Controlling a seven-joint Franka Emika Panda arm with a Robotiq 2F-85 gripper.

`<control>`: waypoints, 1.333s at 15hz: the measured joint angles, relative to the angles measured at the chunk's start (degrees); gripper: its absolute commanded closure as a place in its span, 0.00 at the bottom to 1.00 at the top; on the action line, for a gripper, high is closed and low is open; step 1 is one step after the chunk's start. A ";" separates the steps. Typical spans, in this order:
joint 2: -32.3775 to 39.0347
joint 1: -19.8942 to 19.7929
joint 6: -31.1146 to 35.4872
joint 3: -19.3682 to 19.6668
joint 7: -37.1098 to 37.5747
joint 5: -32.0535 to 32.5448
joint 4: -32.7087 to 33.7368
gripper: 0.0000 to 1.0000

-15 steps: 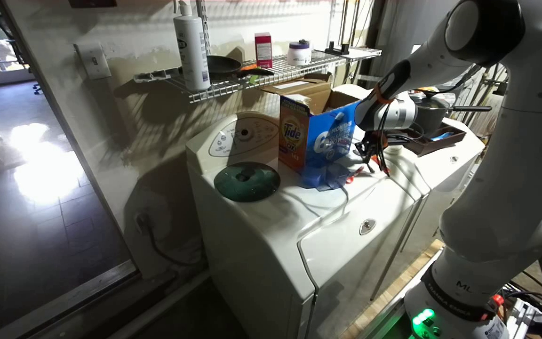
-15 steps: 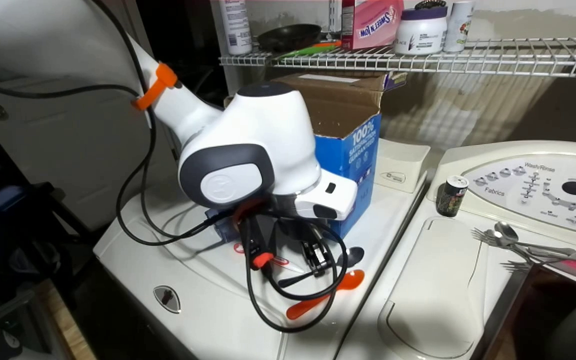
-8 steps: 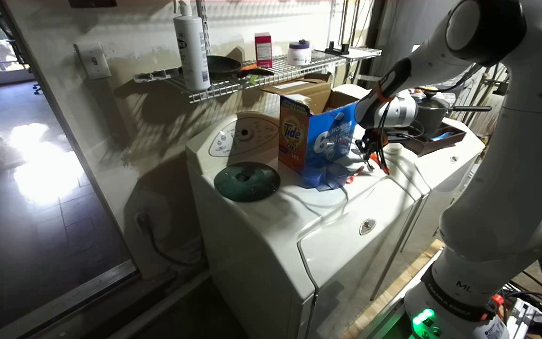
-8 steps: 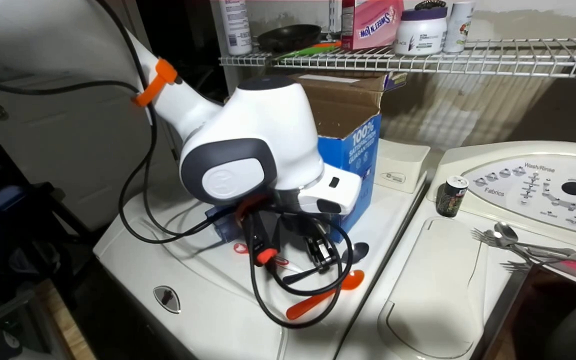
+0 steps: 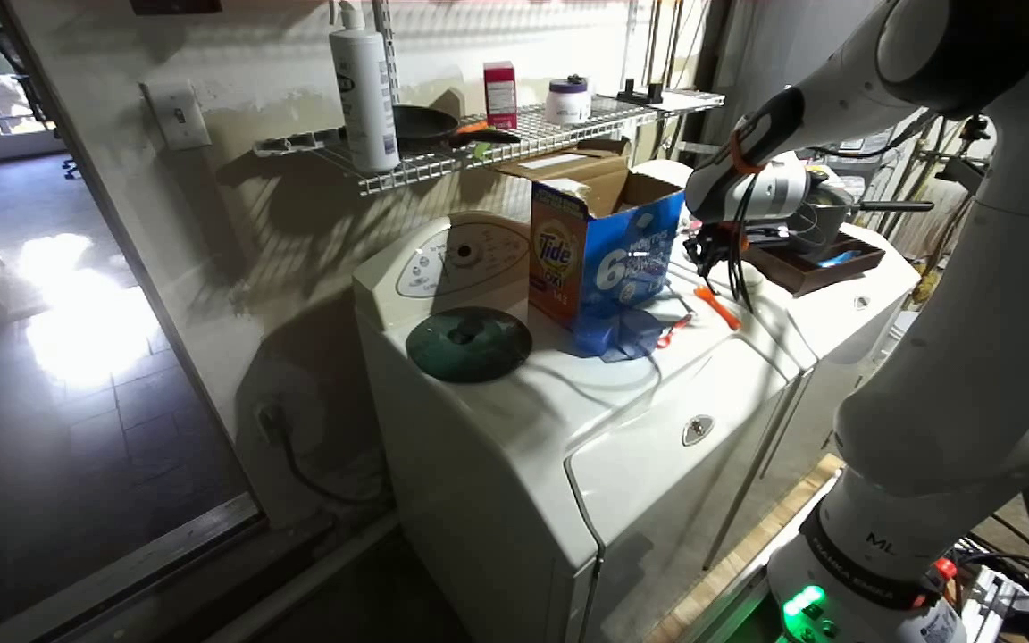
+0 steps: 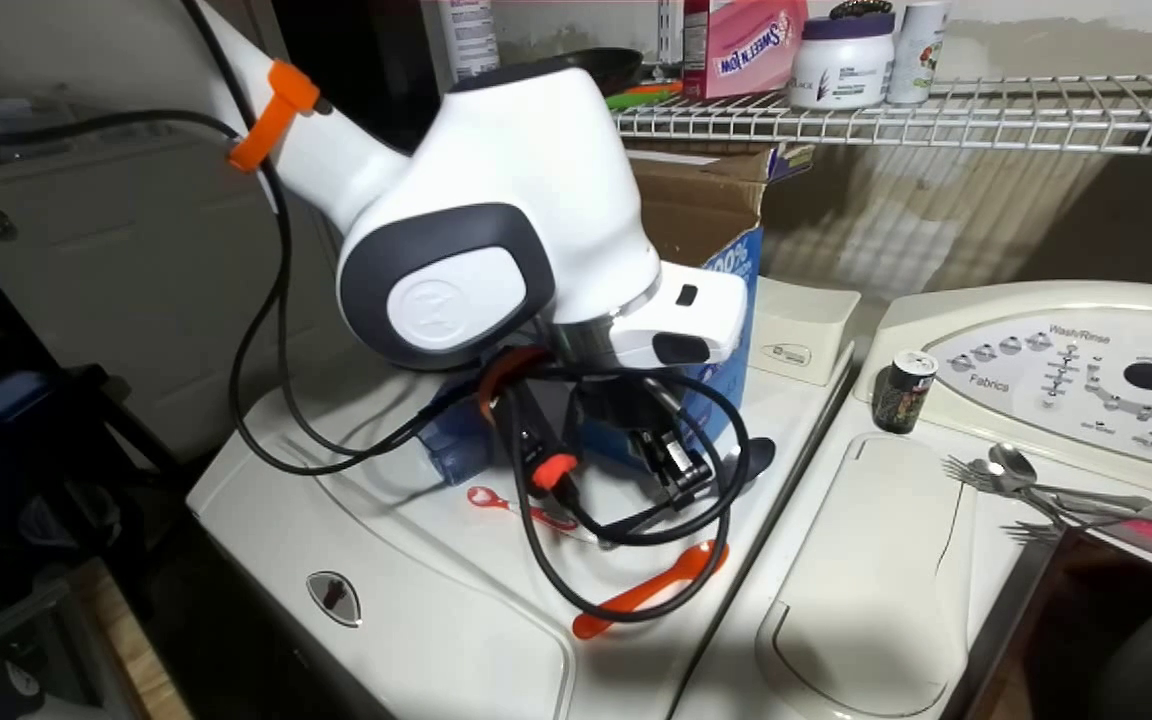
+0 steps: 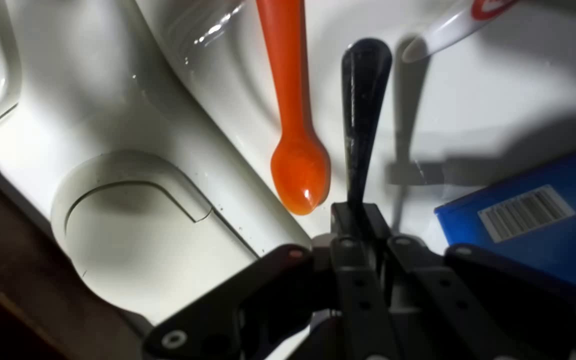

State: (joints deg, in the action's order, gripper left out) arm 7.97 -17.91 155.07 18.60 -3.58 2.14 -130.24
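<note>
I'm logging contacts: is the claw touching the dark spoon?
Touching: the wrist view shows the claw clamped on the dark spoon, its handle pinched between the jaws.

White arm (image 6: 546,180), black claw (image 7: 359,219)

Likely home laundry, washer (image 6: 871,560), Tide box (image 5: 604,246)

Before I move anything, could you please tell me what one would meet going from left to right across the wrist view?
Brown tray, orange spoon, dark spoon gripped in the pincer, blue box with a barcode.
</note>
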 measured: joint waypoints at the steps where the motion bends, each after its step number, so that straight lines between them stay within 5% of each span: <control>1: -0.88 -0.01 0.00 0.39 0.00 1.23 0.08 0.98; 10: -9.45 -0.90 1.77 3.12 1.31 15.52 2.29 0.98; 20: -17.97 -0.57 -1.58 -2.50 0.19 28.93 4.85 0.93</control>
State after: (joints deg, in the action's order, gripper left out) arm -10.00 -18.48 153.50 16.10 -3.38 31.07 -125.39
